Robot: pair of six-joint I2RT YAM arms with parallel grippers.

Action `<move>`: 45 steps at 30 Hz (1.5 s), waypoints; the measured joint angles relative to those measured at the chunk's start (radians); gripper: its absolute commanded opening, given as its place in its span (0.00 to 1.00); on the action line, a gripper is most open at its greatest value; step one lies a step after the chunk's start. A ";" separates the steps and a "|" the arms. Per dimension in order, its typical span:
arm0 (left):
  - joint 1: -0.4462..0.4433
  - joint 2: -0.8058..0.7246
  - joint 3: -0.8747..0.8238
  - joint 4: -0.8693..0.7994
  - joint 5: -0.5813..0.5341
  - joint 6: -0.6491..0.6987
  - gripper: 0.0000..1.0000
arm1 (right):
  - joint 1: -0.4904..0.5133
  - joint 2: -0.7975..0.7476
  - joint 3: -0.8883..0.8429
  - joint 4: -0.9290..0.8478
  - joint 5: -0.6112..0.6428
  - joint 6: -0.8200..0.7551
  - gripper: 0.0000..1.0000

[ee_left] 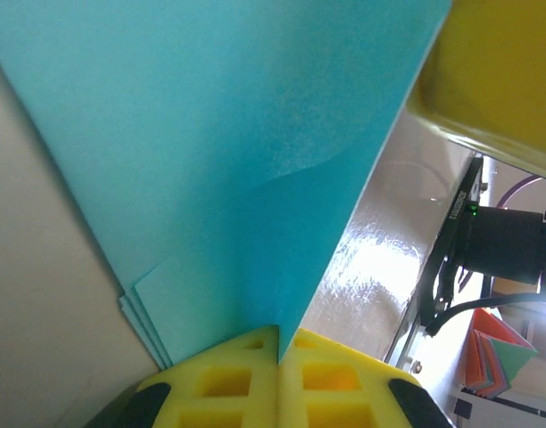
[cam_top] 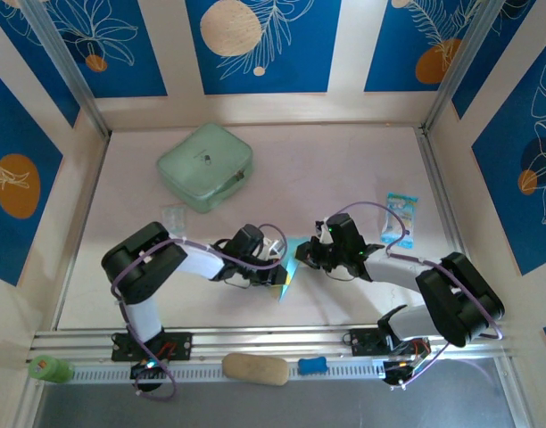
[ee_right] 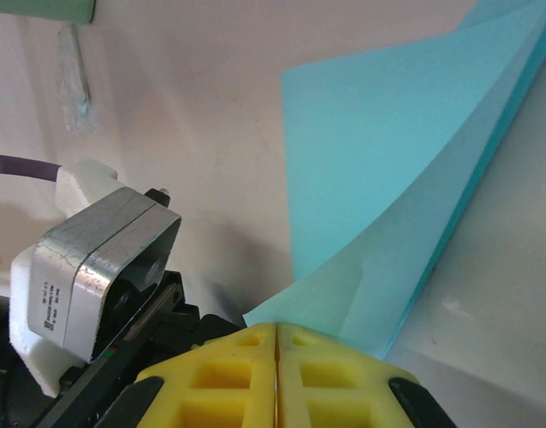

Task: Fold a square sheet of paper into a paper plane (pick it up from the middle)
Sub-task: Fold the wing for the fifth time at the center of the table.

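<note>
The square sheet of paper [cam_top: 288,278] is light cyan-blue and folded into several layers. It stands up off the table between the two arms, near the front middle. My left gripper [cam_top: 275,275] is shut on its lower edge; in the left wrist view the paper [ee_left: 210,134] runs straight into the seam of the yellow jaws [ee_left: 279,343]. My right gripper [cam_top: 300,259] is shut, its tips [ee_right: 277,334] against a pale folded flap [ee_right: 371,160]. I cannot tell whether that flap is pinched. A yellow finger [ee_left: 496,71] of the left gripper shows at the paper's edge.
A mint-green rounded case [cam_top: 206,167] lies at the back left, with a small clear packet [cam_top: 173,217] in front of it. A printed blue-white packet [cam_top: 400,218] lies at the right. A tan oblong [cam_top: 255,368] and a blue piece [cam_top: 312,365] rest by the front rail.
</note>
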 measured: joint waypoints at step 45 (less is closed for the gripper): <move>0.032 0.018 -0.148 0.319 -0.022 -0.251 0.00 | -0.012 0.233 0.090 0.080 -0.143 -0.090 0.06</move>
